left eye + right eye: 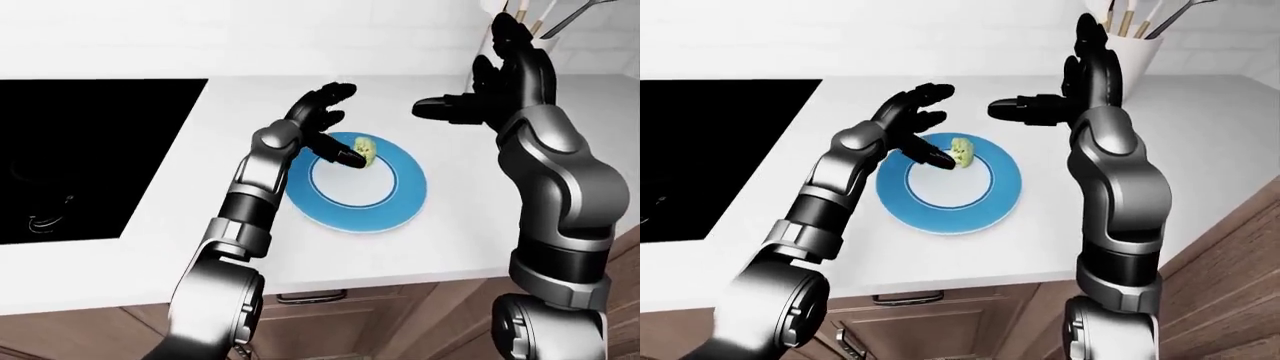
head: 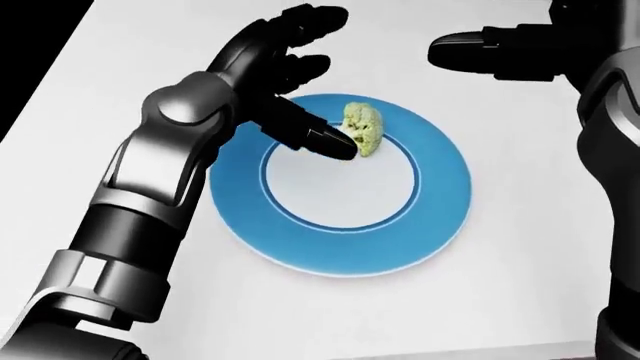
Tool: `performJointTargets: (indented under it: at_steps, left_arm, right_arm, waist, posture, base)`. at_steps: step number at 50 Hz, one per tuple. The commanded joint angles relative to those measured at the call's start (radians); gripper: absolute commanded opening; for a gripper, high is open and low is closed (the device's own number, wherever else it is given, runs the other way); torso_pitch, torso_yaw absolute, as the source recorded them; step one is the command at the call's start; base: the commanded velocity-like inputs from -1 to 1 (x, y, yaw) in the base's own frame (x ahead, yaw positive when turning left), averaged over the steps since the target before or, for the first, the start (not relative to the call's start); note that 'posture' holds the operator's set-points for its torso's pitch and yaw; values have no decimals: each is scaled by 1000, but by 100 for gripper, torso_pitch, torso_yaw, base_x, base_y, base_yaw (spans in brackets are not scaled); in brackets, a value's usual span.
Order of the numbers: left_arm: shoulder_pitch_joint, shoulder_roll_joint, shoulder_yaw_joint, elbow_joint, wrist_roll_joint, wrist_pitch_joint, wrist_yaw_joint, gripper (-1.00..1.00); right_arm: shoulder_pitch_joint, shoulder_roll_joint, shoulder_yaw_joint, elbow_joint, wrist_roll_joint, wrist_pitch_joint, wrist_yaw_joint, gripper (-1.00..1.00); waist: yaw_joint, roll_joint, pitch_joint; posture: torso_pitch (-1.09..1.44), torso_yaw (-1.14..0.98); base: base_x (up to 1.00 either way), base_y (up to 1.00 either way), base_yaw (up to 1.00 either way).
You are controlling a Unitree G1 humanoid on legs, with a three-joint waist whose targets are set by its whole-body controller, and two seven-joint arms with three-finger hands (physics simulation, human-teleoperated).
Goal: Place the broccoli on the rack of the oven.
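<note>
A small pale green broccoli floret [image 2: 364, 129] lies on the upper inner rim of a blue-rimmed white plate [image 2: 440, 217] on the white counter. My left hand [image 2: 305, 105] is open over the plate's upper left; one fingertip [image 2: 335, 142] touches the broccoli's left side, the other fingers spread above it. My right hand [image 1: 490, 86] is open and raised above the counter, to the upper right of the plate, holding nothing. The oven and its rack are not in view.
A black cooktop [image 1: 85, 157] is set in the counter at the left. A white utensil holder with handles [image 1: 1137, 45] stands at the top right behind my right hand. Wooden cabinet fronts with a drawer handle [image 1: 310, 296] run below the counter edge.
</note>
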Motion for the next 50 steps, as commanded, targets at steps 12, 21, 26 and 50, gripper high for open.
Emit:
performJointTargets:
  at_steps: [12, 21, 26, 50]
  left_arm:
    - [-76, -13, 4, 58, 29, -86, 2, 65]
    - [-124, -22, 10, 101, 29, -92, 5, 57]
    - [-131, -34, 6, 101, 27, -90, 5, 51]
    - [-150, -65, -1, 193, 67, -143, 23, 49]
  right_arm:
    - [-35, -12, -9, -28, -4, -29, 0, 100]
    - [-32, -9, -7, -18, -6, -39, 3, 100]
    - [-33, -10, -9, -23, -5, -35, 3, 100]
    - [-37, -2, -2, -33, -9, -28, 4, 100]
  waist:
    - [1, -6, -33]
    - [2, -8, -35]
    - [2, -9, -35]
    - [3, -13, -39]
  posture:
    - [0, 0]
    - [0, 0]
    - [0, 0]
    - [0, 0]
  base:
    - [0, 0, 0]
    - [0, 0, 0]
    - [0, 0, 0]
    - [0, 0, 0]
